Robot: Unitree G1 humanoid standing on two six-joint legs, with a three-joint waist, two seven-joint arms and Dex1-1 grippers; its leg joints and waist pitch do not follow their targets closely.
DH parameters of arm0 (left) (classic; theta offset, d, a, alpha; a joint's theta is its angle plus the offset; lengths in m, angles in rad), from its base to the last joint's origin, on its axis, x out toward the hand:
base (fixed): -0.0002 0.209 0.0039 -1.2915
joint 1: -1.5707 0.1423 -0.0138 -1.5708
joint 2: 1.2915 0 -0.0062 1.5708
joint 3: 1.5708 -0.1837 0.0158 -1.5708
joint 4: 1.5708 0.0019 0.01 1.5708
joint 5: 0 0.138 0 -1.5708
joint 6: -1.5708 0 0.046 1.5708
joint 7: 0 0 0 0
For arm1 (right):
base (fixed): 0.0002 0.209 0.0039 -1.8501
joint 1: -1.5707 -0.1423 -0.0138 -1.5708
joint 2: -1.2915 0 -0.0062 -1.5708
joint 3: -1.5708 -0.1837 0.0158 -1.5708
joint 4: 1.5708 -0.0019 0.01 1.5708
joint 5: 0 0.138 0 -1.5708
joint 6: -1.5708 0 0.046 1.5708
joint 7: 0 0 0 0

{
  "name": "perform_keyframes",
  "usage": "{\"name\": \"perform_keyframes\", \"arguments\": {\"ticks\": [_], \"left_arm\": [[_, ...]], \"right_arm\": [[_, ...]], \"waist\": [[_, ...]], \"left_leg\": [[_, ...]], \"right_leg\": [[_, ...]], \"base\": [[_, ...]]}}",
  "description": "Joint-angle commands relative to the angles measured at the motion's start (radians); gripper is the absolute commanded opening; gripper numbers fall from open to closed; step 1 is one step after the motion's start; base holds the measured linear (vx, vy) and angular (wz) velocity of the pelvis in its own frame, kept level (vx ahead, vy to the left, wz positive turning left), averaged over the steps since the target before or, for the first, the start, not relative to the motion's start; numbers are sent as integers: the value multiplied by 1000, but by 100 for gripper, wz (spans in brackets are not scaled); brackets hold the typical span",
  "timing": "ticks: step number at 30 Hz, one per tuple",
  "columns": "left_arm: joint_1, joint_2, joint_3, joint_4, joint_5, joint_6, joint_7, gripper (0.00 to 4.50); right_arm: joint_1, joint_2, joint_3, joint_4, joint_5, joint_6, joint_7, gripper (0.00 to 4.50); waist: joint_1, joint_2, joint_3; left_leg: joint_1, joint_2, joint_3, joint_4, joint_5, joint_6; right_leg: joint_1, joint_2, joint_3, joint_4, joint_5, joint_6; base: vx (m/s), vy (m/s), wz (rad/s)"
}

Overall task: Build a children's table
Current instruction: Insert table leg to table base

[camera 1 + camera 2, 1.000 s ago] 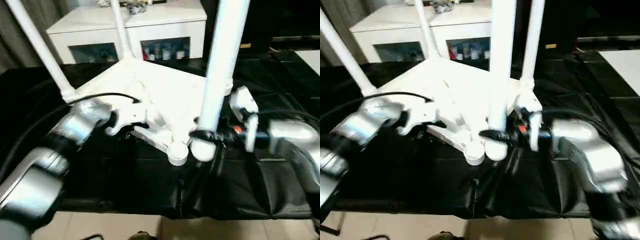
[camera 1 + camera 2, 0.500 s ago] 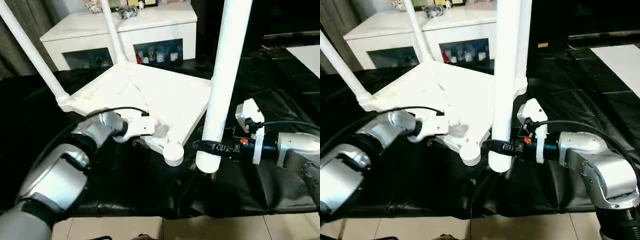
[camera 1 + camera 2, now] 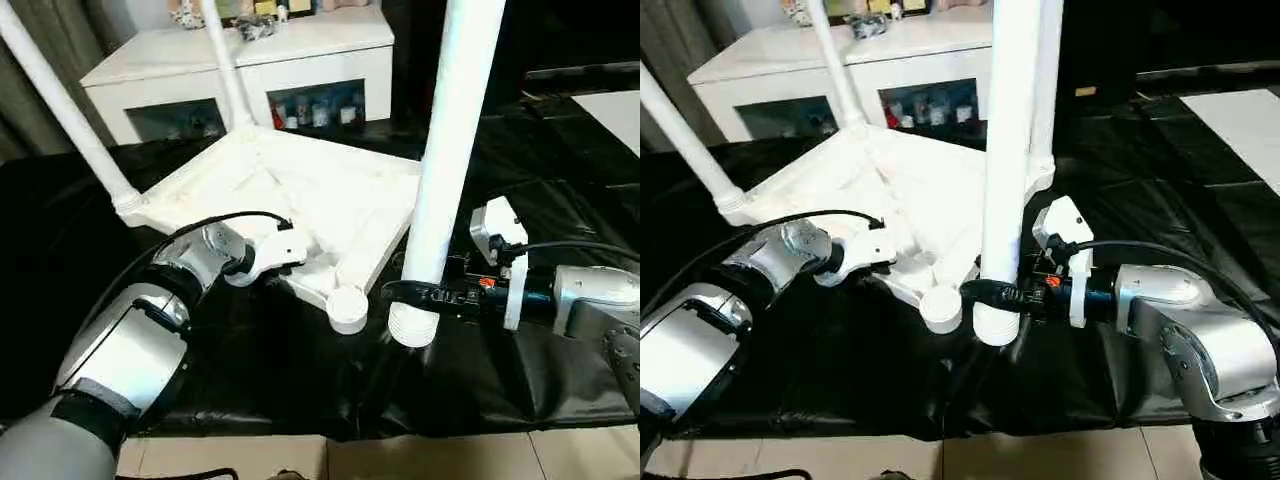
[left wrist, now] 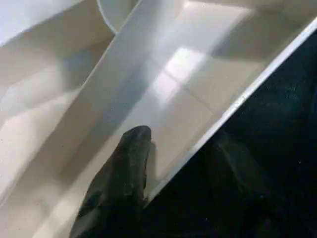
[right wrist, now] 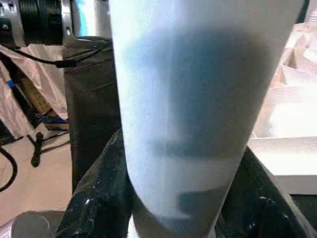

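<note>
since a second ago the held leg has stayed off the empty corner socket, threaded end still hanging beside it.
head views: right gripper (image 3: pixel 412 293) clamps the leg (image 3: pixel 445 150) upright; upturned tabletop (image 3: pixel 330 195) lies on black cloth (image 3: pixel 300 380). left wrist: one finger (image 4: pixel 124 173) inside the rim, grip unclear.
</note>
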Motion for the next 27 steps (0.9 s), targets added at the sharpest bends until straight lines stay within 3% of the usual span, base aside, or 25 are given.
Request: {"name": "perform_keyframes", "arguments": {"ticks": [1,4,6,9,10,11,13,16,17,19,20,21,23,24,25,26,27], "left_arm": [[22,3,-10,31,14,40,-29,157],[33,6,-30,30,36,64,-85,146],[41,9,-39,30,53,75,-97,129],[50,12,-33,31,65,101,-102,118],[56,15,-22,30,64,125,-105,110],[57,15,-19,30,62,130,-106,105],[66,14,47,21,5,199,-120,102],[67,12,112,15,-55,264,-113,91],[70,13,150,7,-86,292,-94,89],[78,16,192,-2,-120,315,-60,89],[81,18,198,-5,-124,319,-52,88],[93,24,211,-17,-132,324,-30,86],[101,26,216,-27,-129,326,-24,85],[126,33,242,-68,-138,353,-29,84],[135,35,250,-85,-142,363,-34,80],[138,36,251,-91,-143,363,-35,77],[162,40,260,-141,-149,360,-47,77]], "right_arm": [[-3,1,12,-20,9,-6,-6,184],[-6,4,17,-13,4,-13,-13,184],[-7,5,18,-8,-1,-19,-18,184],[-9,6,18,-3,-4,-24,-25,184],[-9,6,18,0,-6,-28,-30,184],[-9,6,18,1,-6,-28,-31,184],[-12,11,15,15,-16,-40,-49,184],[-22,25,5,36,-27,-49,-76,184],[-32,37,-5,55,-36,-54,-103,184],[-44,53,-14,78,-50,-63,-137,184],[-47,59,-17,85,-55,-64,-149,184],[-57,75,-23,109,-68,-69,-181,184],[-61,81,-25,118,-72,-72,-193,184],[-73,103,-31,150,-88,-76,-240,184],[-78,111,-32,160,-93,-78,-254,184],[-79,113,-33,163,-94,-78,-258,184],[-87,129,-37,185,-105,-82,-287,184]], "waist": [[-3,-28,-62],[-17,-22,-60],[-21,-22,-57],[-32,-25,-50],[-38,-29,-52],[-40,-26,-53],[-47,-28,-56],[-51,-28,-56],[-56,-37,-55],[-62,-35,-56],[-63,-33,-56],[-66,-42,-59],[-76,-35,-58],[-78,-45,-57],[-80,-39,-53],[-80,-37,-54],[-76,-42,-55]], "left_leg": [[30,80,-53,-74,-173,98],[31,84,-56,-80,-194,94],[32,81,-54,-82,-212,90],[37,75,-54,-85,-246,72],[34,75,-54,-87,-235,73],[33,76,-57,-89,-222,76],[33,74,-53,-88,-192,95],[33,68,-50,-83,-182,103],[31,67,-50,-84,-179,103],[24,66,-53,-86,-169,108],[23,67,-54,-86,-168,109],[24,69,-55,-88,-165,111],[21,67,-56,-89,-171,113],[22,67,-54,-89,-176,114],[20,64,-54,-90,-172,111],[21,63,-53,-90,-177,109],[29,65,-52,-88,-184,105]], "right_leg": [[50,-106,47,-94,-182,-183],[51,-107,48,-96,-199,-180],[52,-108,47,-100,-220,-179],[55,-110,50,-114,-330,-159],[59,-108,49,-114,-334,-151],[61,-107,47,-111,-320,-150],[60,-107,46,-110,-263,-161],[57,-107,45,-115,-287,-165],[57,-107,44,-116,-303,-166],[61,-106,40,-113,-311,-157],[60,-105,40,-112,-313,-155],[58,-103,40,-110,-298,-153],[58,-103,38,-108,-292,-157],[57,-103,40,-112,-296,-154],[57,-105,38,-111,-312,-158],[54,-104,38,-115,-327,-155],[50,-104,42,-118,-340,-154]], "base": [[0,0,0],[0,0,0],[0,0,0],[0,0,0],[0,0,0],[0,0,0],[0,0,0],[0,0,0],[0,0,0],[0,0,0],[0,0,0],[0,0,0],[0,0,0],[0,0,0],[0,0,0],[0,0,0],[0,0,0]]}}
